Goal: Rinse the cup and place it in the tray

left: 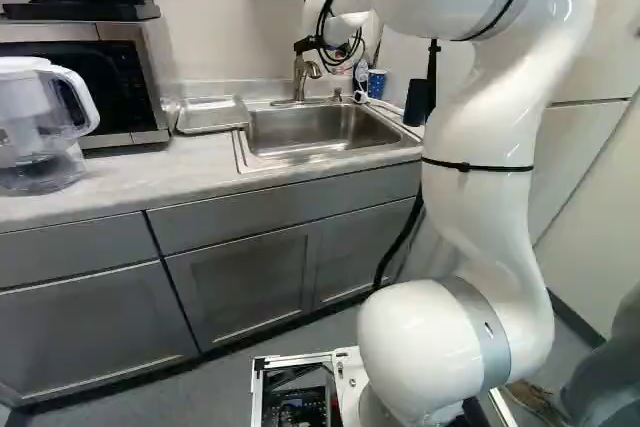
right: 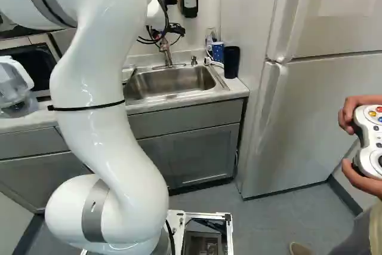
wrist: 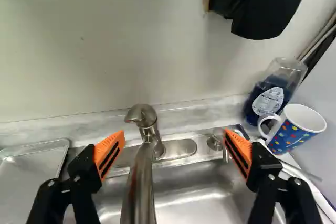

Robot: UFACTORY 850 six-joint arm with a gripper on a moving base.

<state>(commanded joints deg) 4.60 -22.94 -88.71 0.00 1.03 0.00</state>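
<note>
Where the gripper [right: 171, 31] hangs over the rear of the sink [right: 170, 82], its fingers [wrist: 109, 153] stand wide apart and grasp nothing, with the faucet [wrist: 140, 182] visible in the gap between them. The blue dotted cup [wrist: 294, 132] is located outside the right finger and ahead of it, clear of both fingers, upright on the surface [left: 190, 172] near a bottle [wrist: 270, 95] of blue liquid, in the upper part of the right base view, right of its middle. Outside the left finger lies the metal tray [left: 212, 115], beside the sink at the upper left of the left base view.
</note>
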